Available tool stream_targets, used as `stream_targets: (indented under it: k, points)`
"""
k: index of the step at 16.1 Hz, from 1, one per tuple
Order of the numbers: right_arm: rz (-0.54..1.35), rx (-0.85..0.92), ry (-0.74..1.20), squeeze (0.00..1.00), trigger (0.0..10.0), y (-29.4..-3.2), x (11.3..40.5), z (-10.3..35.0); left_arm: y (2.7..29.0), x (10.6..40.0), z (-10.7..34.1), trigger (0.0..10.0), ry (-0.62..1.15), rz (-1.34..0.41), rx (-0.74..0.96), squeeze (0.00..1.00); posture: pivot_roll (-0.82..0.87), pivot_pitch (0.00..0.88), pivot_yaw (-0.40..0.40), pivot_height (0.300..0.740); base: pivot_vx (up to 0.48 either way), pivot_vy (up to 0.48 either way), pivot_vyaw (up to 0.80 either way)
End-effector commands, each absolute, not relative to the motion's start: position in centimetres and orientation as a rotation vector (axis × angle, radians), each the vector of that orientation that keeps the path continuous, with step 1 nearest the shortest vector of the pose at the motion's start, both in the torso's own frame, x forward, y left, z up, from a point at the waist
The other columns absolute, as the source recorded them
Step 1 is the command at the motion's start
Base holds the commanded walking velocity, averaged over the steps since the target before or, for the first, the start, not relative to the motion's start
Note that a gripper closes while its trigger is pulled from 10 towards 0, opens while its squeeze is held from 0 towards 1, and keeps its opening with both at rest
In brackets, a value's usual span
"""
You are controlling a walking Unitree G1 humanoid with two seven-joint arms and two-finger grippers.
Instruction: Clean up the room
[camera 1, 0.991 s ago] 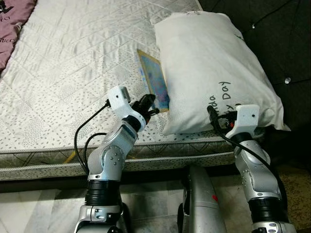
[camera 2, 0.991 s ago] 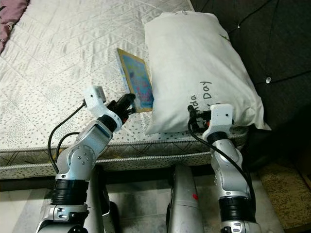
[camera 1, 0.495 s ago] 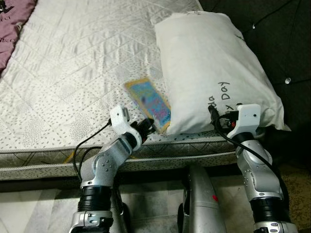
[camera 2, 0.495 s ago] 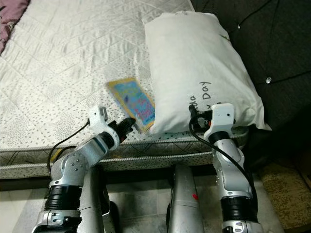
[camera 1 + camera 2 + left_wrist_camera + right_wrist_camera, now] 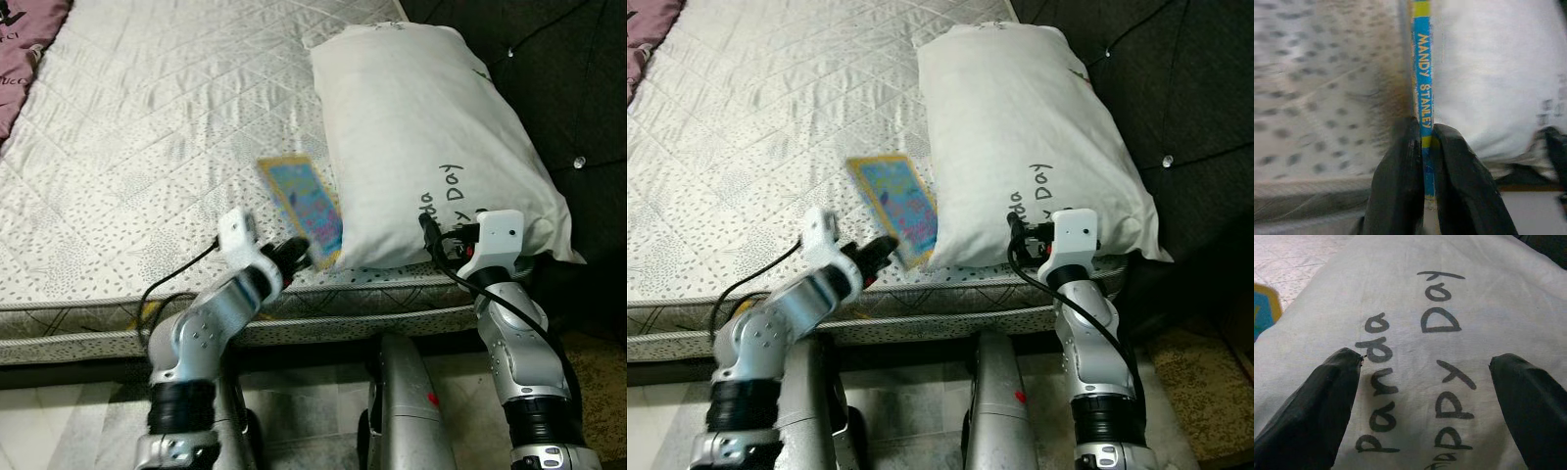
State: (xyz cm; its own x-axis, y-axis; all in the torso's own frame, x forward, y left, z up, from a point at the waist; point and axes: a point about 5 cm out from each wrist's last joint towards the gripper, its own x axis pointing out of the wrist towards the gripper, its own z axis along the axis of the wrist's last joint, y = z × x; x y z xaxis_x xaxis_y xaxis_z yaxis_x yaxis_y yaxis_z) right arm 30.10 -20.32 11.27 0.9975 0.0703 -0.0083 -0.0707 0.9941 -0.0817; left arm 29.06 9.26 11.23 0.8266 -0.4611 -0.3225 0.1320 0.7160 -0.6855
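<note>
Two pincers at the bed's (image 5: 118,147) edge: the left pincer (image 5: 1422,147) clamps a thin book (image 5: 302,208) by its spine beside the pillow (image 5: 421,137), where it could twist loose, while the right pincer (image 5: 1425,396) gapes wide at the pillow.

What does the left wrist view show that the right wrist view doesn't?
Left wrist only: the left end effector shut on a book's spine, reading "Mandy Stanley", over the mattress. Right wrist only: the right end effector open against the pillow's lettering, "Panda" legible. Both share the white pillow and some of the book.
</note>
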Motion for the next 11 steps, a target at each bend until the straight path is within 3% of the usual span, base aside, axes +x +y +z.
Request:
stream_targets:
  k: [1, 11]
  points:
    - [0.067, -0.09, 0.017, 0.0, 10.0, -20.6, 30.0, 10.9, 10.7, 29.3, 11.2, 10.0, 0.482, -0.301, -0.688, 0.0, -0.11, 0.113, -0.009, 0.538, 0.0, 0.0, 0.0]
    - [0.063, -0.095, 0.012, 0.0, 10.0, -20.7, 30.1, 11.1, 17.3, 32.1, 10.0, 10.0, 0.499, -0.202, -0.533, 0.0, -0.11, 0.114, -0.014, 0.538, 0.0, 0.0, 0.0]
